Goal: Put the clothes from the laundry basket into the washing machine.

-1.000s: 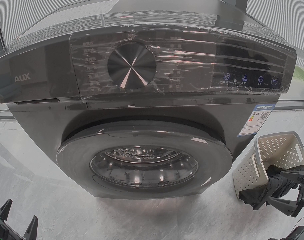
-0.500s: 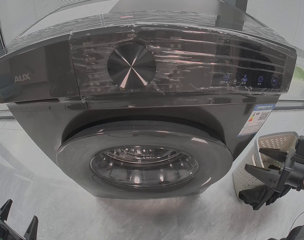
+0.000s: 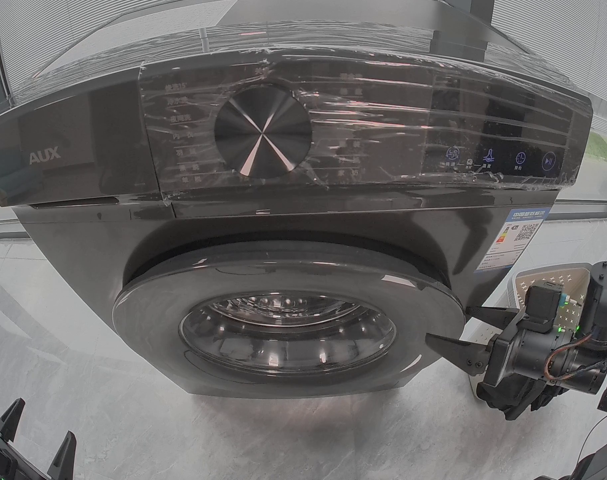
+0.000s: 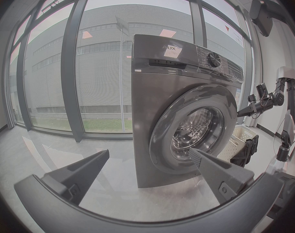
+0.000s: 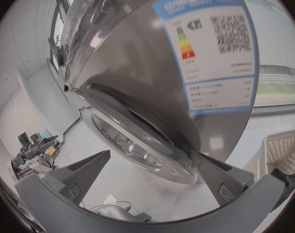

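So the big thing in your head view is the washing machine (image 3: 283, 235), dark grey and taking up most of the frame, sitting on a pale marbled floor (image 3: 117, 428). Its round door (image 3: 287, 321) sits in the lower middle and it's closed, with the drum visible through the glass. Over at the right edge, lower half of the frame, you've got the laundry basket (image 3: 553, 280), cream coloured with holes in the walls, standing on the floor just beside the machine's right side. The clothes (image 3: 510, 398) are a black bundle draped over the basket's near rim and hanging down its outside, partly hidden behind your right arm. Your right gripper (image 3: 450, 325) is in front of the basket, pointing left at the right edge of the door. Its fingers are spread apart with the door's right rim between the tips, but I honestly can't tell whether they touch it. Your left gripper (image 3: 42, 421) is down in the bottom left corner, well away from everything, fingers apart too, and empty. Smaller stuff: the round dial (image 3: 263, 131) sits upper middle on the film-wrapped control panel, and a blue-edged sticker (image 3: 517, 236) is on the machine's front at right, just above the basket.
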